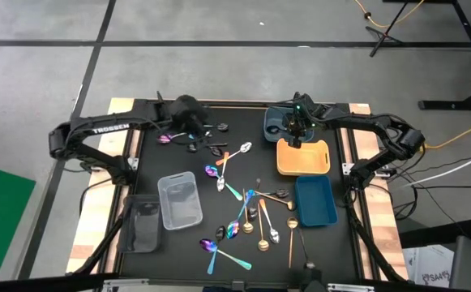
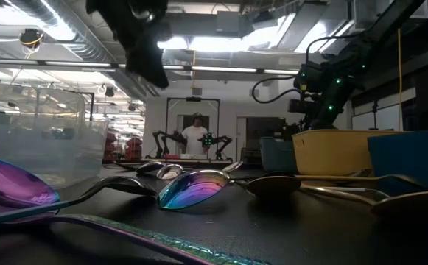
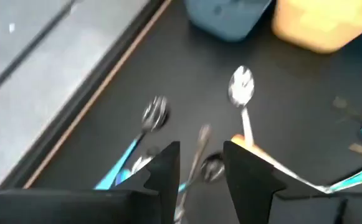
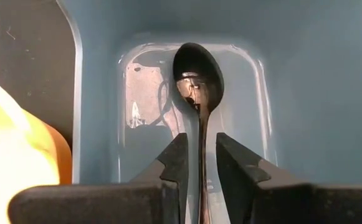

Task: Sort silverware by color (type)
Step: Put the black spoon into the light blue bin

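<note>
The orange tray [image 1: 303,158] is taken as the landmark, on the black table [image 1: 138,174].

Far left of the orange tray, a dark grey tray [image 1: 144,222] is seen by the table's edge, with a clear tray [image 1: 180,200] just beside it. Up-left of the orange tray the left gripper [image 1: 193,123] is held over the table's far edge — in the left wrist view its fingers [image 3: 167,167] are parted, with a thin spoon handle [image 3: 197,155] showing in the gap; whether the handle is touched cannot be told. Near it lie a purple spoon [image 1: 167,138] and some dark ones.

Between the clear tray and the orange tray the loose silverware [image 1: 247,215] is scattered: a silver spoon [image 1: 244,148], a copper-orange one [image 1: 223,159], teal, iridescent, gold and black pieces further down.

Just above the orange tray, touching its upper edge, a grey-blue tray [image 1: 275,123] is noted. The right gripper [image 1: 297,130] is placed over it — a black spoon [image 4: 198,78] lies bowl-up on the tray floor, its handle running between the fingers [image 4: 176,163], which sit narrowly apart on either side; contact cannot be confirmed.

Below the orange tray, a blue tray [image 1: 315,201] is seen.
</note>
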